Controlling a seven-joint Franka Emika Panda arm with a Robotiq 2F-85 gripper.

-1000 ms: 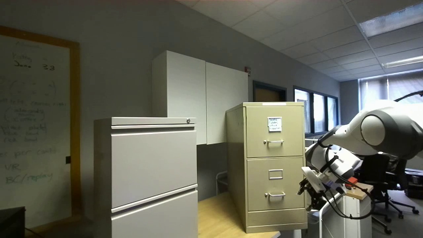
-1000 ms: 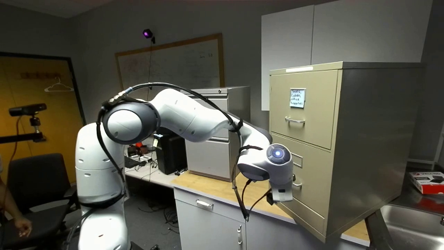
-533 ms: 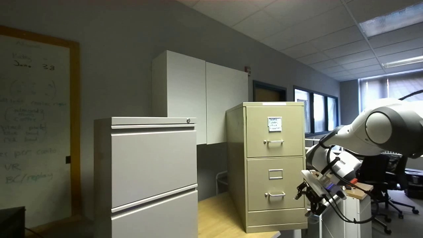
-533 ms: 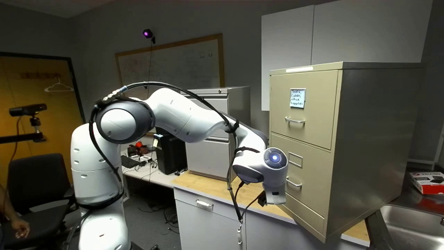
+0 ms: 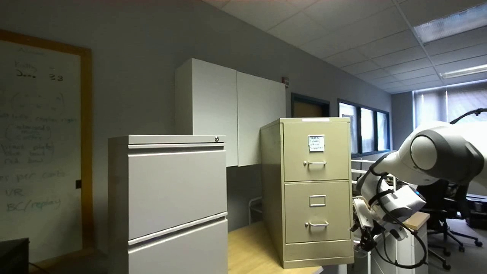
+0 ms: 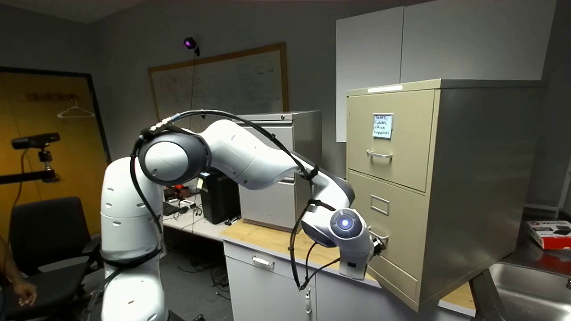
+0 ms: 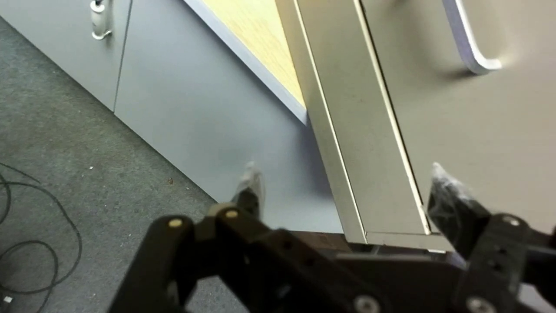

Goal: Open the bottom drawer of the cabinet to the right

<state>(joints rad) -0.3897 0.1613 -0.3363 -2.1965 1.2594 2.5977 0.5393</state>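
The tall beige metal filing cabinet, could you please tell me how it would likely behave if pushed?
The beige cabinet should be stiff, its flat surfaces looking like painted metal. It is probably heavy, being so tall and deep. Pressing down near the front might tip it, since one lower front corner overhangs the light wood-topped counter.

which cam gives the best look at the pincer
The wrist view: it shows the pincer close up, both fingers visible and spread apart, if a bit blurred. Both exterior views show it only small; in an exterior view the white arm hides much of it, leaving a dark part against the tan cabinet.
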